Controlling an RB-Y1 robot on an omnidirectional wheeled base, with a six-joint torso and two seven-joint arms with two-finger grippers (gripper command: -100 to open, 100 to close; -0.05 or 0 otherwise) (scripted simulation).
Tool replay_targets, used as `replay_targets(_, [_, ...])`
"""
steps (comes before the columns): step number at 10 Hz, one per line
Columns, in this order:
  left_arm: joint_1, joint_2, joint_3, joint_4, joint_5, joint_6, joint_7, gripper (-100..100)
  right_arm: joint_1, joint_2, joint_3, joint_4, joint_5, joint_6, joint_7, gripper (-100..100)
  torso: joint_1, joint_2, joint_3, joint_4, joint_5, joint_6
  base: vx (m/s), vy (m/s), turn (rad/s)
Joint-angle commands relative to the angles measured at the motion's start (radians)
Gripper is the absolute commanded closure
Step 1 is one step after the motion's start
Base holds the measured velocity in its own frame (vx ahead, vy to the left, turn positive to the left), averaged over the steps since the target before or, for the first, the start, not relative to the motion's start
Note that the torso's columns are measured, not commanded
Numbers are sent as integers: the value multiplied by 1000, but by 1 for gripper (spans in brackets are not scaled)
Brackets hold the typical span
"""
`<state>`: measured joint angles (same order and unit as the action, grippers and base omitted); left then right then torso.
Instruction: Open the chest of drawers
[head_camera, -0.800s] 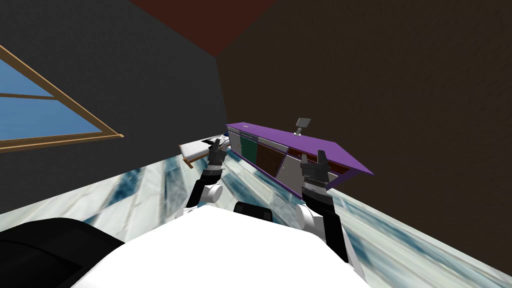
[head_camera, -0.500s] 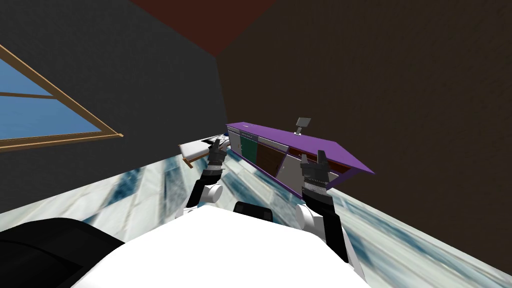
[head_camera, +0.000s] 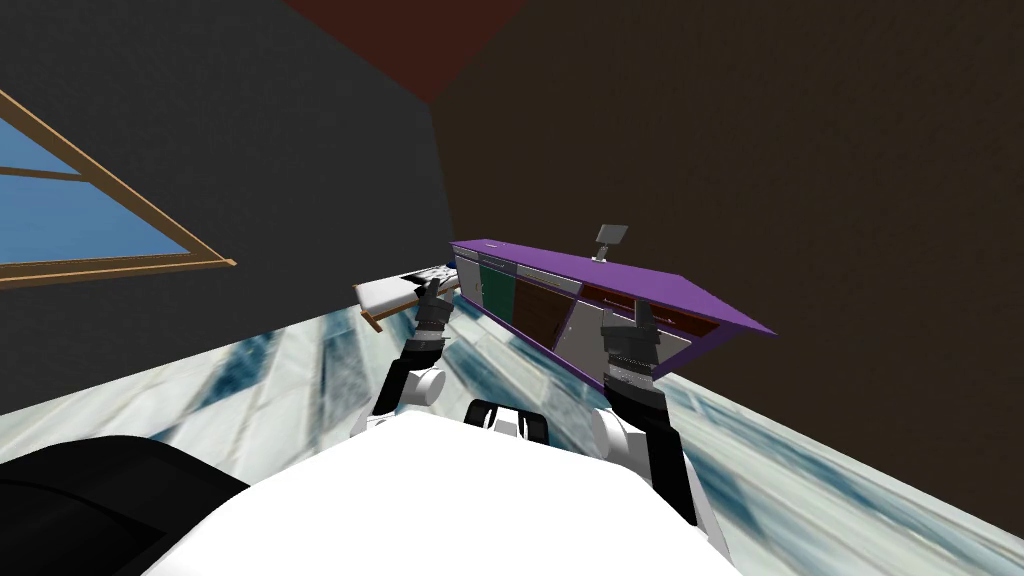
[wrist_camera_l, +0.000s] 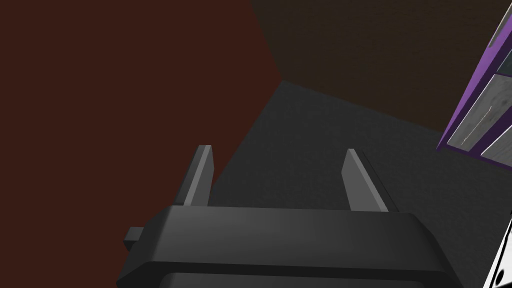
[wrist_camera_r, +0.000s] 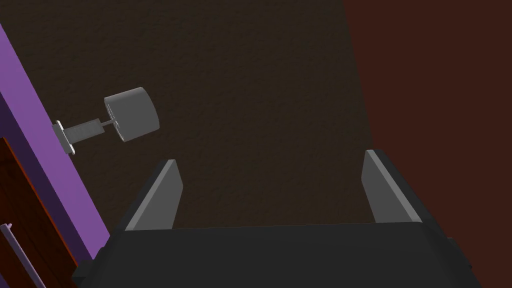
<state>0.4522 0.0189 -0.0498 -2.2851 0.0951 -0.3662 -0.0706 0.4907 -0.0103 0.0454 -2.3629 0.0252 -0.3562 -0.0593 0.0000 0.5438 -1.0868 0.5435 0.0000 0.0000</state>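
Head view: purple-topped chest of drawers (head_camera: 640, 280) stands by the dark wall (head_camera: 800, 150). Left claw (wrist_camera_l: 276, 150) and right claw (wrist_camera_r: 270, 162) both raised before it, fingers apart.

A grey lamp (wrist_camera_r: 131, 114), a window (head_camera: 60, 215) and a white bed (head_camera: 385, 294) show.

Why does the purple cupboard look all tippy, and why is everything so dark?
Head view: the floor and walls slant along with the chest of drawers, so the tilt is the camera's; the walls are simply dark-coloured. Right wrist view: the lamp seems sideways because the hand's camera is turned. Left wrist view: equally dim around the open left gripper.
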Motion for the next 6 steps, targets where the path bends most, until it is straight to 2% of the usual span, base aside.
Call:
replay_targets(1, [0, 0, 0, 0, 0, 0, 0, 0, 0, 0, 0, 0, 0, 0, 0, 0, 0, 74, -148, 74, 0, 0, 0, 0, 0])
replay_targets(2, [0, 0, 0, 0, 0, 0, 0, 0, -19, -48, 12, 16, 20, 5, 12, -100, 0, 148, -295, 148, 0, 0, 17, 0, 5])
replay_targets(3, [0, 0, 0, 0, 0, 0, 0, 0, -31, -70, 20, 26, 33, 8, 20, -100, 0, 181, -364, 180, 0, 0, 25, -3, 7])
replay_targets(6, [0, 0, 0, 0, 0, 0, 0, 0, -82, -141, 52, 66, 88, 21, 55, -100, 0, 193, -390, 194, 0, 0, 37, -2, 7])
